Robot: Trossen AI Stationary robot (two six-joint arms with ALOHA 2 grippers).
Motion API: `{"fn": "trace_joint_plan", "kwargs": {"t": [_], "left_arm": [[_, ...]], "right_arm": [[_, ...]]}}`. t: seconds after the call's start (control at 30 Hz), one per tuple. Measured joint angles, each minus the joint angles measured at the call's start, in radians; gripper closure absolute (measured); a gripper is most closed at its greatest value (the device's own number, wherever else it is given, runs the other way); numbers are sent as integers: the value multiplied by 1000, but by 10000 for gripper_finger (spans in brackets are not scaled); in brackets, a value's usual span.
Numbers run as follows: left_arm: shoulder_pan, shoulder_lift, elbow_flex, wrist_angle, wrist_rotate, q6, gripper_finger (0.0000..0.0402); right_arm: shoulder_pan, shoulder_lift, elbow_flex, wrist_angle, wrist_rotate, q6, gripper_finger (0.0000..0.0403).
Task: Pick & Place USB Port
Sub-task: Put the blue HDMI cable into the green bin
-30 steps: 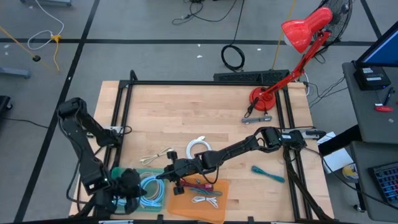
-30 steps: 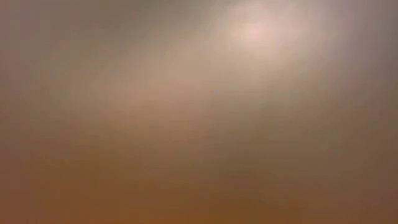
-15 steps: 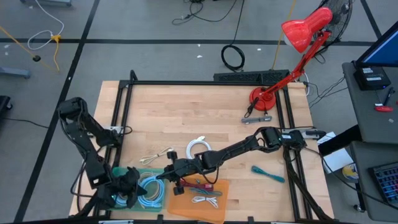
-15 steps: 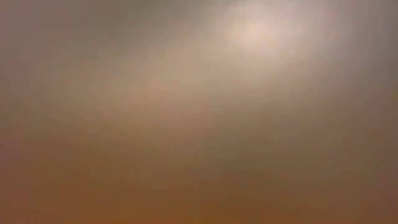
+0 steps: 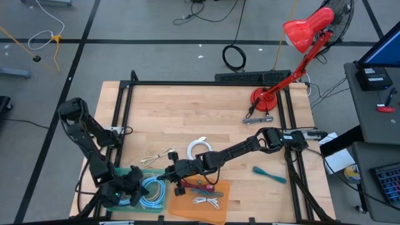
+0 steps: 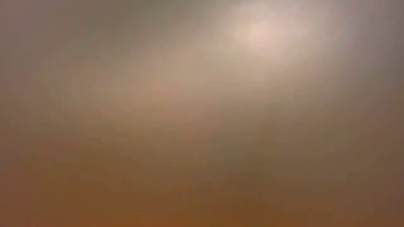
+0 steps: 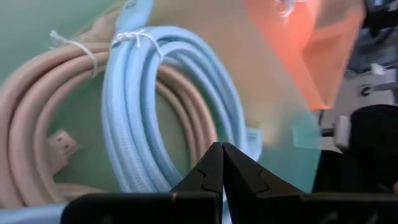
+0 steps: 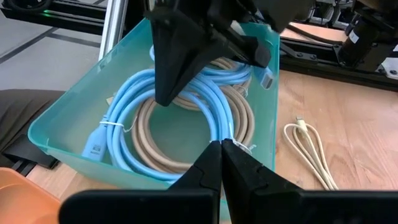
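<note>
A teal tray [image 5: 164, 201] at the table's near left holds a light-blue cable coil [image 5: 152, 190] and a beige coil [image 7: 37, 124]. My left gripper [image 5: 132, 186] is down inside this tray, shut, its tips [image 7: 222, 152] right at the blue coil [image 7: 140, 106]. In the right wrist view it shows as dark fingers [image 8: 165, 93] over the coils. My right gripper [image 5: 167, 174] is shut and holds nothing. It hovers at the tray's right side [image 8: 222, 146], facing the blue coil [image 8: 134, 93]. The low view shows only blur. My left gripper comes at the blue coil from above with shut fingers, inside the teal tray. I cannot tell whether the tips touch the coil. Nothing shows between the fingers.
An orange tray [image 5: 181, 206] with small cables sits right of the teal one. On the wood lie a white cable [image 5: 199, 149], a beige cable [image 5: 156, 156] and a teal cable [image 5: 269, 174]. A red lamp [image 5: 262, 97] stands at the far right. A black frame borders the table.
My left arm has moved down, bringing its shut gripper down to the teal tray's coils. My right arm has kept still.
</note>
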Motion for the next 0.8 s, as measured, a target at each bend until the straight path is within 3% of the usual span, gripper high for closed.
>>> {"fn": "trace_joint_plan", "kwargs": {"t": [0.2, 0.8], "left_arm": [[19, 61, 2, 9, 56, -34, 392], [15, 8, 42, -30, 46, 46, 392]], "right_arm": [[0, 0, 0, 0, 0, 0, 403], [0, 0, 0, -3, 0, 0, 403]]}}
